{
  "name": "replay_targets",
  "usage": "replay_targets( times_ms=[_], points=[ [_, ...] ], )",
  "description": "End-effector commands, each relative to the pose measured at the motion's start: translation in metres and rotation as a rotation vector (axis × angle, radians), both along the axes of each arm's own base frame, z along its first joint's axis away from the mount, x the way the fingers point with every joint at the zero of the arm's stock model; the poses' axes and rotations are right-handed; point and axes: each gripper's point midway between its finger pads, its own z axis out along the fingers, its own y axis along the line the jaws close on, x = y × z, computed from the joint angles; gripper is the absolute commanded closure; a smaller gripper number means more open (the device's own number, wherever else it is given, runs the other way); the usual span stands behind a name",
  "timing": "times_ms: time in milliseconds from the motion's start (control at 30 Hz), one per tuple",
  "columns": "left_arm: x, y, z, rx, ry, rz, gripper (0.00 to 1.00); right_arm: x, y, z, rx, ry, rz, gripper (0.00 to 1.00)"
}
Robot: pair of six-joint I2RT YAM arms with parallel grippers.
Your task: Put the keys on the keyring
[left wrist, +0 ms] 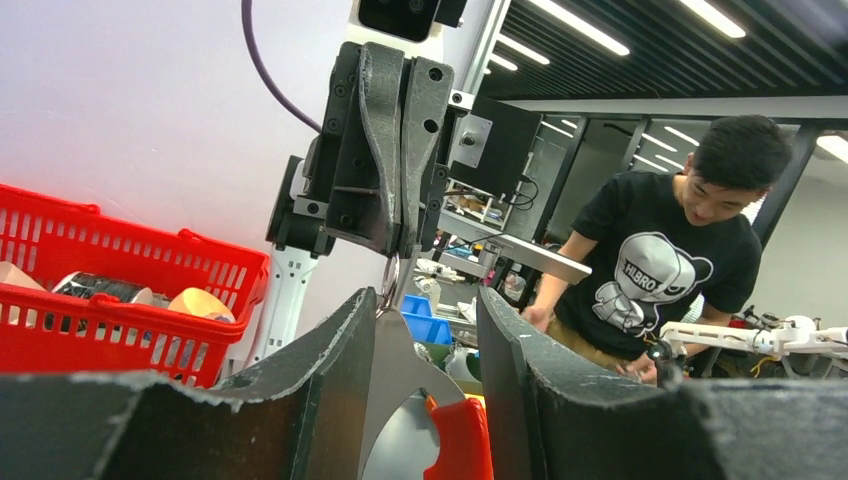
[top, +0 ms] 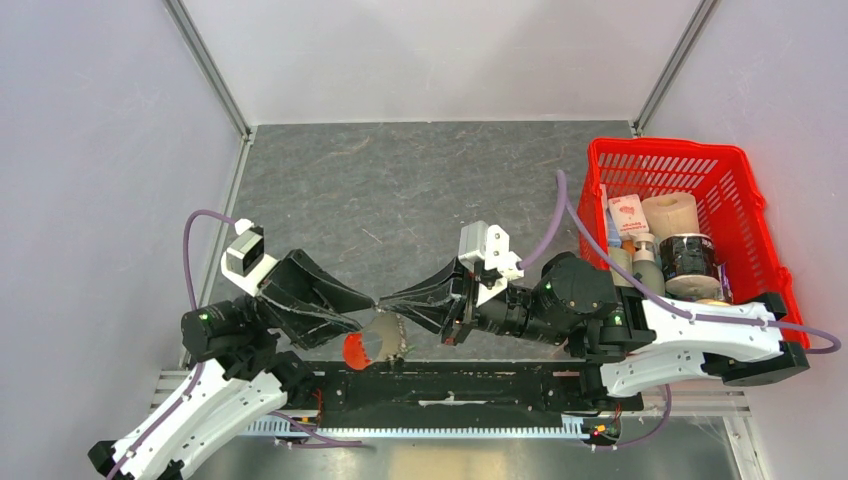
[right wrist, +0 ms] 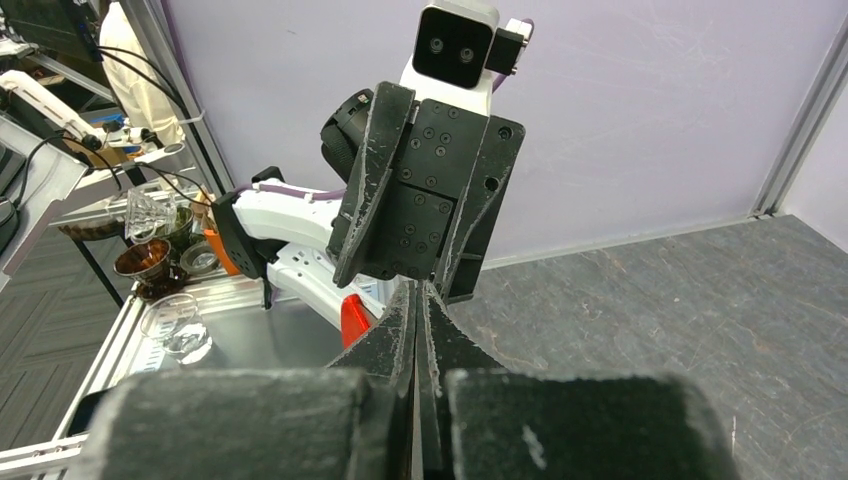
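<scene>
The right claw pinches shut on the thin metal keyring, holding it above the grey desk (probably to steady the ring); the left claw stands half-spread around its red oval plastic fob, grip uncertain; no loose key shows.

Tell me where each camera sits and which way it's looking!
Top external: above and behind the arms, looking down at the table; shows both arms, the left gripper and right gripper tip to tip.
Left wrist: on the left arm, looking along its own open fingers at the shut right gripper pinching the keyring.
Right wrist: on the right arm, looking along its own shut fingers at the left gripper.
Shared: both wrist views show the red fob.
</scene>
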Motion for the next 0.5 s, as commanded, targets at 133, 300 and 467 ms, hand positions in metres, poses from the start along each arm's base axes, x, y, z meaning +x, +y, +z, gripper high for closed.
replay_targets(
  times_ms=[133, 300, 467],
  points=[
    [-0.0168, 0.0066, 0.0083, -0.006, -0.030, -0.063, 0.51, 0.0004, -0.0110, 0.0571, 0.157, -0.008, -0.006, 1.00],
    [-0.0156, 0.0054, 0.0087, -0.008, -0.034, -0.063, 0.51, -0.0008, -0.0085, 0.0584, 0.159, -0.007, 0.001, 1.00],
    [-0.0153, 0.0054, 0.0095, -0.010, -0.035, -0.061, 0.52, -0.0025, -0.0071, 0.0588, 0.161, -0.005, 0.010, 1.00]
  ],
)
